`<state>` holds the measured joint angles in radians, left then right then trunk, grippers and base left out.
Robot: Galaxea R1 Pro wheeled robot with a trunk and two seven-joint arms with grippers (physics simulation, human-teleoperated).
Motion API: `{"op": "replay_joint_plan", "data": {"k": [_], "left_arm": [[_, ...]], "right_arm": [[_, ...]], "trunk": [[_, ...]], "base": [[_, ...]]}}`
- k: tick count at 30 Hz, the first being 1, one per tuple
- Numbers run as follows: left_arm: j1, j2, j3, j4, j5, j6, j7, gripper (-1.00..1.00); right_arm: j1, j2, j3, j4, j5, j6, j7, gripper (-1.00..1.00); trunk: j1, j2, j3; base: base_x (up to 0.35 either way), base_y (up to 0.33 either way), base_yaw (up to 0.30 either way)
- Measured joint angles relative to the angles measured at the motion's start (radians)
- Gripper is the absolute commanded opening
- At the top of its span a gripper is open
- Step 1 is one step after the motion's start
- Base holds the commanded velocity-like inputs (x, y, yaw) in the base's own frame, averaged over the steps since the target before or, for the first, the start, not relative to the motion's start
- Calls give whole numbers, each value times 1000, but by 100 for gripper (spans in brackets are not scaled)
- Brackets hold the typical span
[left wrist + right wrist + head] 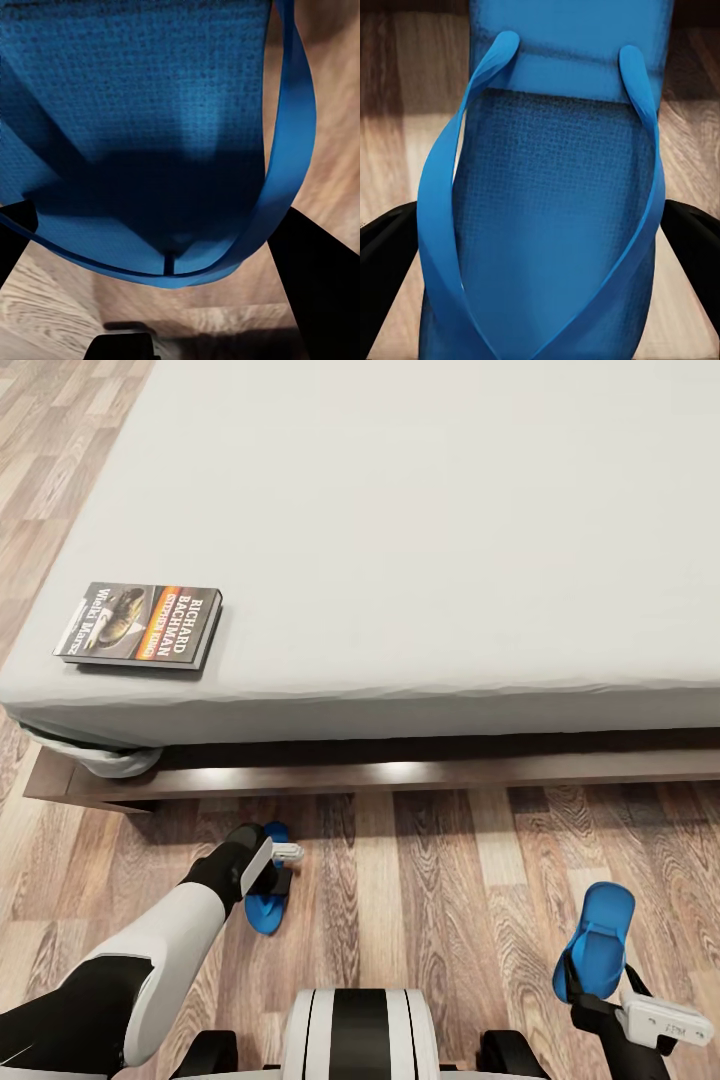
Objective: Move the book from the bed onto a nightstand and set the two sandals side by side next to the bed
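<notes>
Head view: the bed (400, 510), a light-grey mattress on a dark-brown wooden frame, spans the upper part of the scene above a brown wood-plank floor (440, 880). The book (140, 624) lies flat on the mattress near the corner at the robot's left, its dark cover with orange band and white lettering facing up.

The left gripper (278, 875) is low over the floor just in front of the bed frame, at one blue sandal (266, 905) that lies flat on the planks. In the left wrist view this sandal (150, 120) lies between the two dark fingers (322, 292), its strap looping across; whether the fingers press on it cannot be told.

The right gripper (600, 1000) holds the other sandal (598, 940), which is raised off the floor and tilted, its heel end pointing toward the bed. In the right wrist view the sole and strap of this sandal (559, 225) sit between the two dark fingers (386, 247), which close against its two long edges.

The two sandals are well apart, one at each side of the robot's white and black trunk (355, 1035).
</notes>
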<state>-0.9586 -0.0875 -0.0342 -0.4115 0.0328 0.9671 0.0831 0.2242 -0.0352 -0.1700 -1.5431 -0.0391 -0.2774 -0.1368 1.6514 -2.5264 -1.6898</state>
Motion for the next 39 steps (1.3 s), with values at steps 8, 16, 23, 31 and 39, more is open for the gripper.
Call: {"op": "replay_joint_plan", "data": {"k": [8,16,23,31,39], "left_arm": [[0,0,-2,-1,0,0,0,-100],[0,2,-3,-1,0,1,2,-100],[0,3,-3,0,-1,1,2,-100],[0,4,-3,0,-4,0,3,-100],[0,2,-3,0,-2,0,5,-100]], "right_arm": [[-32,-21,1,-1,0,89,2,-100],[-38,-193,-4,37,-210,49,14,-100],[-38,-259,-114,258,-292,-109,92,-100],[-37,-253,-394,375,-301,-130,425,-100],[-37,-252,-428,394,-303,-140,457,-100]], "trunk": [[0,0,0],[0,0,0],[0,0,0],[0,0,0],[0,0,0]], "base": [[0,0,0],[0,0,0],[0,0,0],[0,0,0],[0,0,0]]}}
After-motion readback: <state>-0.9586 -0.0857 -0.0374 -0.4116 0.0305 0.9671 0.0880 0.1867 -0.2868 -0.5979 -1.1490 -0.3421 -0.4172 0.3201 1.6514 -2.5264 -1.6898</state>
